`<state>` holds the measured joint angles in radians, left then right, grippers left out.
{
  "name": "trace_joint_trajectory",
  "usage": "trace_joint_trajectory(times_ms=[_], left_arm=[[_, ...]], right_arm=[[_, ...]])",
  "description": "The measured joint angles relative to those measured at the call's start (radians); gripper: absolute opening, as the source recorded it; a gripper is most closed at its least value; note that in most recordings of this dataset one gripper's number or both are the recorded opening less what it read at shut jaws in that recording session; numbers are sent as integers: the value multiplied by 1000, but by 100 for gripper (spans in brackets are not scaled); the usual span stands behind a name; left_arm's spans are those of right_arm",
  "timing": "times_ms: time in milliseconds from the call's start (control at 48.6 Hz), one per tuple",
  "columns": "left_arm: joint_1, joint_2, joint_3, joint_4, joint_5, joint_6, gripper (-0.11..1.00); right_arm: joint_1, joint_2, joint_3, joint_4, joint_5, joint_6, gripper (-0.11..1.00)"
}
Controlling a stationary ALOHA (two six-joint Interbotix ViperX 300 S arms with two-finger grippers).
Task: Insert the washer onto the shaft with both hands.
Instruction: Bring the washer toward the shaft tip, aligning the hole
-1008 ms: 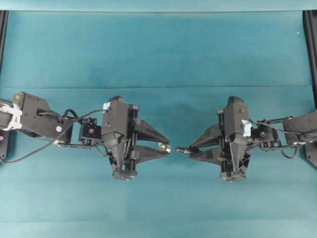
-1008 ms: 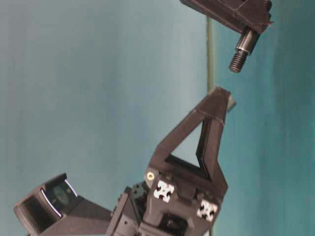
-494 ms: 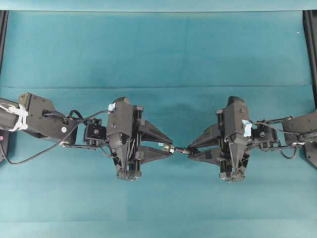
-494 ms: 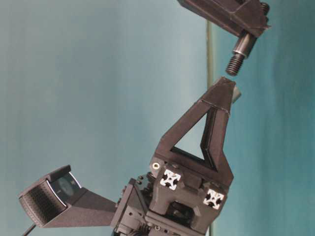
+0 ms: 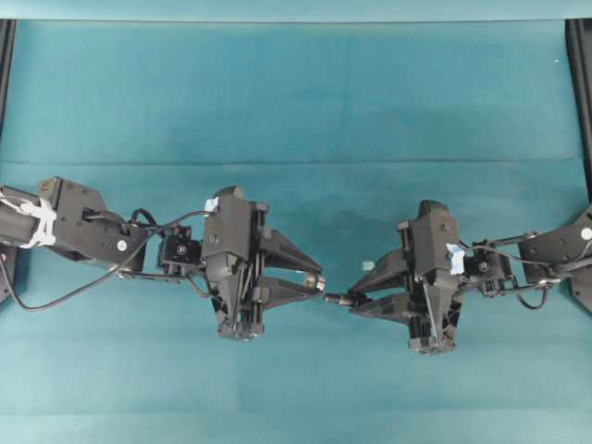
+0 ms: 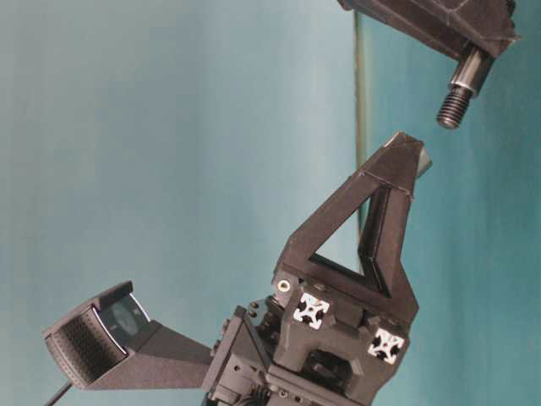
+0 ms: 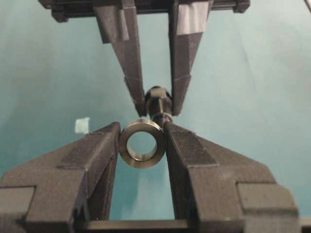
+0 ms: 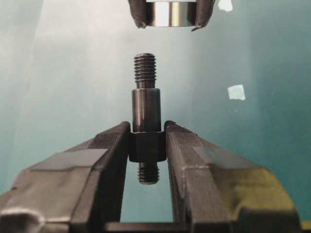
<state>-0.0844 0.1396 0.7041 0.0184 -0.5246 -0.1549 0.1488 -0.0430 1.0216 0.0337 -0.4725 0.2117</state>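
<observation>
We hold the washer [image 7: 142,143] pinched in the left gripper [image 7: 142,145] and the shaft [image 8: 145,118] clamped in the right gripper [image 8: 146,145]; its threaded tip stands just apart from the hole and off-centre; we should align the axes first, then advance slowly.

One camera looks straight down on the desk [image 5: 296,92]; another, seemingly rotated, sits low and close. Each wrist camera peers along its fingers [image 7: 97,155], facing the other's; all share the middle gap.
</observation>
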Motion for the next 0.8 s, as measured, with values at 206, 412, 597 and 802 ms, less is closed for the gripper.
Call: trace_joint_trajectory(times_ms=[206, 412, 597, 802], left_arm=[[-8, 0, 0, 0, 0, -6, 36], [-17, 0, -2, 0, 2, -8, 36], [-20, 0, -2, 0, 0, -8, 36], [-20, 6, -3, 0, 0, -8, 35]], right_arm=[[0, 0, 0, 2, -2, 2, 0], [0, 0, 0, 3, -6, 2, 0], [-2, -2, 0, 3, -25, 2, 0], [-6, 2, 0, 5, -46, 2, 0]])
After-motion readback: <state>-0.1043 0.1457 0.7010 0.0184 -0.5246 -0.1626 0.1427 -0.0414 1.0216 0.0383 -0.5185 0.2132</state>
